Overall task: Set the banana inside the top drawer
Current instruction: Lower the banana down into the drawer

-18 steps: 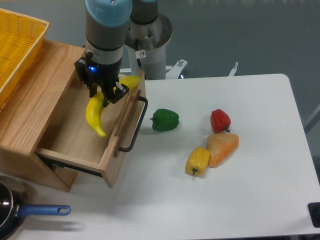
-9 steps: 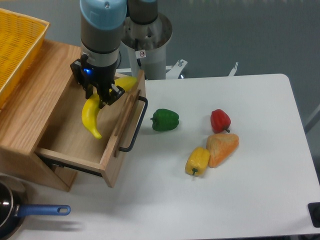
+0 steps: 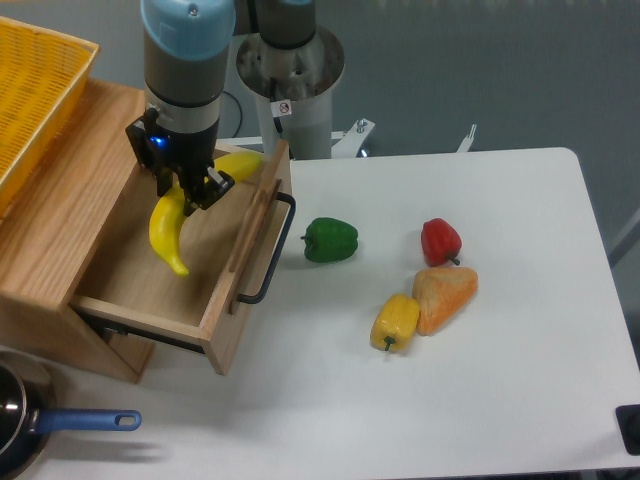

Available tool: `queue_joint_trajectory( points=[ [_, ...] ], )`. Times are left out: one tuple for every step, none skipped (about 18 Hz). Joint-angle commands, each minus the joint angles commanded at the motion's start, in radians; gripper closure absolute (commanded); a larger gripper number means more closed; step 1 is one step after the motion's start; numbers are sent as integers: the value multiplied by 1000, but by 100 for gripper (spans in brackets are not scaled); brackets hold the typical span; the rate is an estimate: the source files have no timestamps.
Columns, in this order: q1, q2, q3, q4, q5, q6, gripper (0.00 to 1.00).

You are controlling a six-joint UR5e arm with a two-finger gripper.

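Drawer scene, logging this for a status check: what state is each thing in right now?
top drawer: pulled open.
banana: held above the open drawer, tip hanging down.
gripper: shut on the banana.
yellow basket: on top of the cabinet.
pan: at the table's edge, mostly cut off.

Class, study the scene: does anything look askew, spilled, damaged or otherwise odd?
Nothing stands out. The tool holds the banana over the open top drawer; the peppers lie intact on the table.
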Motion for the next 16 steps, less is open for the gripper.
queue_joint_trajectory(
  points=[
    [-3,0,0,2,0,0,63],
    [-9,-3,0,2,0,-2,63],
    [-11,-8,0,2,0,-6,63],
    [-11,-9,0,8,2,-6,63],
    [-12,-14,0,15,2,-9,63],
    [-12,-18,0,15,2,-9,63],
    [-14,-20,-2,15,2,-9,63],
    [-18,-21,-2,15,2,-9,63],
    [-20,-23,-2,17,2,-12,63],
    [-21,-28,-2,17,2,-15,63],
    [-21,-29,-2,23,2,-17,62],
    [-23,-34,-3,37,2,-20,62],
    [-25,-37,-3,43,3,-20,62],
    [-28,-40,-3,44,3,-22,62],
    [-28,-43,-3,44,3,-20,62],
    [-28,-43,-3,44,3,-20,61]
  ],
)
